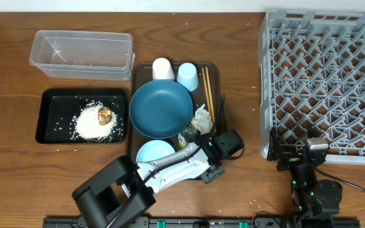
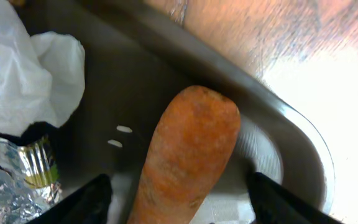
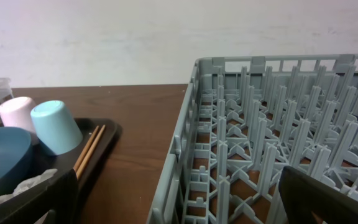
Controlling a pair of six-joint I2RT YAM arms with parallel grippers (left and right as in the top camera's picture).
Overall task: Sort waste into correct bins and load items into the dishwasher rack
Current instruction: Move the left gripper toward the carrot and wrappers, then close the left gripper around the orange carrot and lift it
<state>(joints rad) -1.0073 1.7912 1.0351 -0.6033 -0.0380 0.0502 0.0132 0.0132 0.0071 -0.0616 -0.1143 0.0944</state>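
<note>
Toward the bench's left edge, rice (image 1: 97, 124) lay heaped in the black tray (image 1: 48, 117). In the front right corner of the brown serving tray (image 1: 215, 71), my left claw (image 2: 180, 198) stood open astride the carrot (image 2: 191, 149), with a gap on each side and gripping nothing. By the front edge of the rack (image 1: 325, 82), my right claw (image 3: 179, 202) gaped wide, empty.

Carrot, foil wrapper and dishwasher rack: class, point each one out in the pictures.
carrot (image 2: 191, 155), left wrist view, middle of its orange body.
foil wrapper (image 2: 11, 180), left wrist view, crinkled silver face.
dishwasher rack (image 1: 328, 76), overhead view, bare peg lattice near its middle.
</note>
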